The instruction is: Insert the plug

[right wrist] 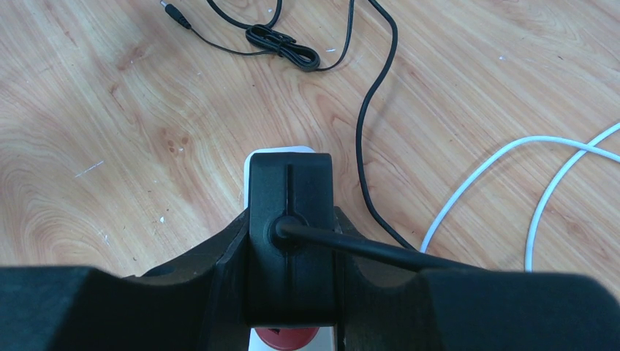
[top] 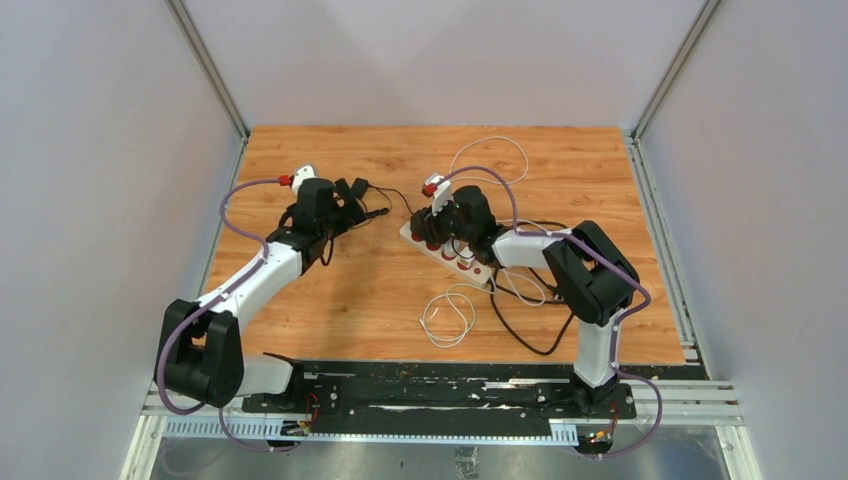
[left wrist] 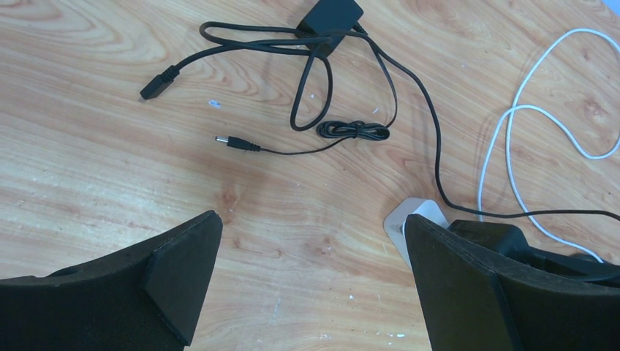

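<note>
My right gripper [right wrist: 290, 241] is shut on a black plug [right wrist: 289, 212], its cable running off to the right. It holds the plug directly over the end of a white power strip [right wrist: 281, 157] with red sockets [right wrist: 289, 338]. I cannot tell whether the pins are in the socket. In the top view the right gripper [top: 437, 230] is over the strip's far left end [top: 470, 265]. My left gripper [top: 358, 205] is open and empty to the left of the strip. In its wrist view the fingers [left wrist: 183, 278] stand wide apart above bare wood, with the strip's end [left wrist: 409, 219] by the right finger.
A black power adapter [left wrist: 333, 18] with looped leads and a barrel connector [left wrist: 234, 142] lies ahead of the left gripper. White cable loops lie behind the strip [top: 490, 160] and in front of it [top: 447, 315]. A black cable [top: 520, 320] trails toward the right arm's base.
</note>
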### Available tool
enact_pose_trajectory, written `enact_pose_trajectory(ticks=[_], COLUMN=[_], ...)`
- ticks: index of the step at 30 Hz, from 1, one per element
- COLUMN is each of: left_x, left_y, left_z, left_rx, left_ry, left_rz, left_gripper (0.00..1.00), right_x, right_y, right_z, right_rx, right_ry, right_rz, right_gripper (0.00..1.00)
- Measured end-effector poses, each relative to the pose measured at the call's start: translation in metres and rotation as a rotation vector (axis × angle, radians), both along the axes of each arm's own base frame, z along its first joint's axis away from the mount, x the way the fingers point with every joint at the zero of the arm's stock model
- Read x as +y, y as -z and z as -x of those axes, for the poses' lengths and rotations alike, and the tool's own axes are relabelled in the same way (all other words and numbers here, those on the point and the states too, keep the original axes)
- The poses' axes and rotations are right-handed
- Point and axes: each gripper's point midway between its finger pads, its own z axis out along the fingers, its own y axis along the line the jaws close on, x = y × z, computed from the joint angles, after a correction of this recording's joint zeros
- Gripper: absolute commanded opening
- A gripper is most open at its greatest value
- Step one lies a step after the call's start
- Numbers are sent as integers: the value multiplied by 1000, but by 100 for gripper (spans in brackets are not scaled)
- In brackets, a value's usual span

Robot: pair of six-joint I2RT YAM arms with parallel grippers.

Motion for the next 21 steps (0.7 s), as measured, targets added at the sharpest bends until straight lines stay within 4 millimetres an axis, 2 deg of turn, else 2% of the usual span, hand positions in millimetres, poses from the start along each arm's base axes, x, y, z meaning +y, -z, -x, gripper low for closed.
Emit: enact_pose_trajectory(ticks=[9, 21], left_x=[5, 22], left_y=[-10, -18], left_z=[2, 19], left_rx=[-26, -50], left_ry=[-21, -67], left_rz=[-8, -46], left_gripper=[100, 100], right_x=[-1, -1], right_y=[3, 10], right_z=[2, 0], right_rx=[-4, -3], right_ry=[12, 38], right_rz=[-25, -56], right_gripper=[0, 0])
